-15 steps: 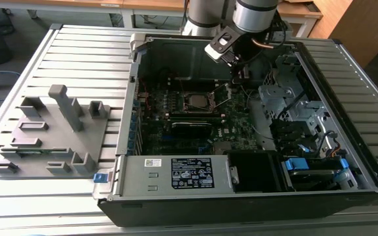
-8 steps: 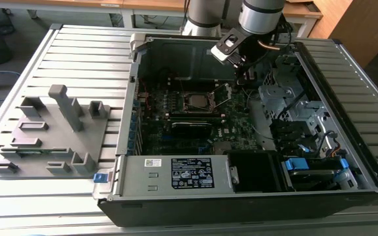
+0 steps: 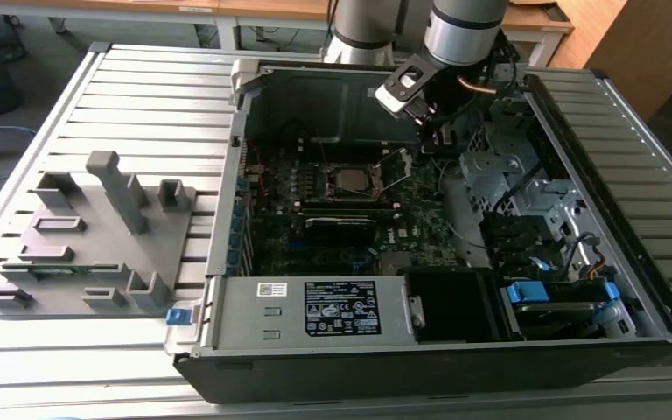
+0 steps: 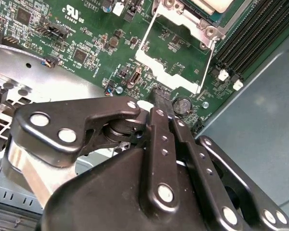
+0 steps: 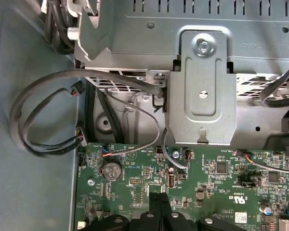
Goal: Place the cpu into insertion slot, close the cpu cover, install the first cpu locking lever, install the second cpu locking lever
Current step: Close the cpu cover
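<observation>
One cpu, one cpu cover, one coin battery

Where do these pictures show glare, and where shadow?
In the second wrist view, glare whitens the cpu cover; in the exterior view, the computer case is dim inside, the table bright; in the first wrist view, light is fairly even.

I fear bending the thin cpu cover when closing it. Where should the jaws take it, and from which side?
Probably the free-edge bar of the cpu cover, opposite its hinge: the frame stands swung open, and that bar lies nearest the gripper. Come from the gripper's side, jaws across the thin bar.
</observation>
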Available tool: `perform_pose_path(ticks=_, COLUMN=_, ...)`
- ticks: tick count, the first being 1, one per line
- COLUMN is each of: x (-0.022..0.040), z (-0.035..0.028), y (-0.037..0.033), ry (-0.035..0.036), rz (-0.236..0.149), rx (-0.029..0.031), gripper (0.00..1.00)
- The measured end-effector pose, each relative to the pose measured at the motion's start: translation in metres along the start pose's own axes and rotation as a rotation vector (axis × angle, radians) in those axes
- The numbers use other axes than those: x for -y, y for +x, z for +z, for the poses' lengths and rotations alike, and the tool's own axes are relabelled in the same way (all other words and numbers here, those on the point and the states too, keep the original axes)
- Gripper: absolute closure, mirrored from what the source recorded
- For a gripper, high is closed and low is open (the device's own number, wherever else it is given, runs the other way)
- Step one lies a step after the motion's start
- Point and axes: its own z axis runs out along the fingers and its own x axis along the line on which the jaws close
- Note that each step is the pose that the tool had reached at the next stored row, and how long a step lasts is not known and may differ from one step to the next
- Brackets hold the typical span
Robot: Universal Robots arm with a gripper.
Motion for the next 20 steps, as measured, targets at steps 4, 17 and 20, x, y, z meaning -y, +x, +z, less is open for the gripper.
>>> perform_pose_path(ticks=4, x=-0.0001, z=0.0003, y=0.0, ry=0.0117, rz=0.0, rx=-0.0004, gripper=0.89)
perform_pose_path(ticks=17, x=-0.0004, z=0.0012, y=0.0, ry=0.0466, rz=0.001, rx=-0.0008, gripper=0.89)
perform_pose_path(ticks=20, x=0.0002, z=0.0013, y=0.0, ry=0.0466, rz=0.001, rx=-0.0009, gripper=0.89)
